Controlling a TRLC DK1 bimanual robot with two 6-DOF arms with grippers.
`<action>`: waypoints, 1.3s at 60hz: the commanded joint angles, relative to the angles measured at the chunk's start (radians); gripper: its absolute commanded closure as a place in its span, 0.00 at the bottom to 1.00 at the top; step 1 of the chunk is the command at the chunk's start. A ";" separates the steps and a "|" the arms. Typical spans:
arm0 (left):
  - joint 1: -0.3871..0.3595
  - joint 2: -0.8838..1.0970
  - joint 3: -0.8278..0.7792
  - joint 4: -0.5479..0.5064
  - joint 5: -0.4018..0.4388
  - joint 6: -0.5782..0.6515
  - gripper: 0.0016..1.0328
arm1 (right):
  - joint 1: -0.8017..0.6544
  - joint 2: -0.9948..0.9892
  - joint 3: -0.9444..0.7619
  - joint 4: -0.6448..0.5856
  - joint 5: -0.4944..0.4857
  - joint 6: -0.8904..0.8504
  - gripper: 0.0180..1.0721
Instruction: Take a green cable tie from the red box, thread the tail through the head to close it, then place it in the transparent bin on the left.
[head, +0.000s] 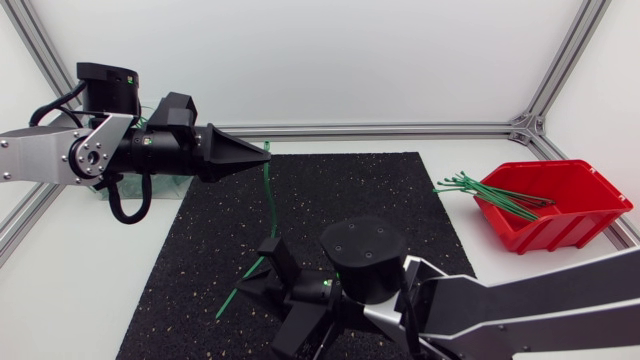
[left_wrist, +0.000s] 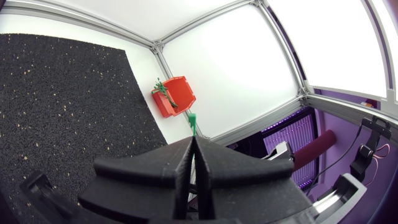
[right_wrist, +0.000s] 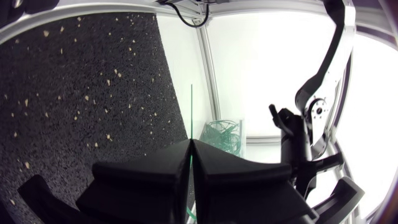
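- Holding a green cable tie (head: 271, 200) clear of the red box (head: 560, 210), you are finishing the pick.
- Your left pincer (head: 262, 153) is clamping its far end, and your right pincer (right_wrist: 191, 142) is clamping its near part.
- No loop is showing, so threading and the transparent bin (right_wrist: 225, 135), far left, are remaining.

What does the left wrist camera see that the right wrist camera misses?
Only the left wrist view shows the red box. Only the right wrist view shows the transparent bin and the left arm. Shared: the black mat, and the green cable tie pinched, by the left claw in one, the right claw in the other.
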 joint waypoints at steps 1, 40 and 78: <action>-0.005 -0.046 -0.047 0.006 -0.008 0.018 0.96 | 0.019 -0.024 0.030 -0.070 0.030 0.152 0.94; -0.023 -0.133 -0.150 -0.014 -0.042 0.029 0.96 | -0.067 -0.063 0.422 -1.150 -0.252 1.013 0.94; -0.106 -0.317 -0.255 -0.025 -0.116 0.034 0.96 | -0.197 -0.066 0.657 -1.628 -0.636 1.208 0.95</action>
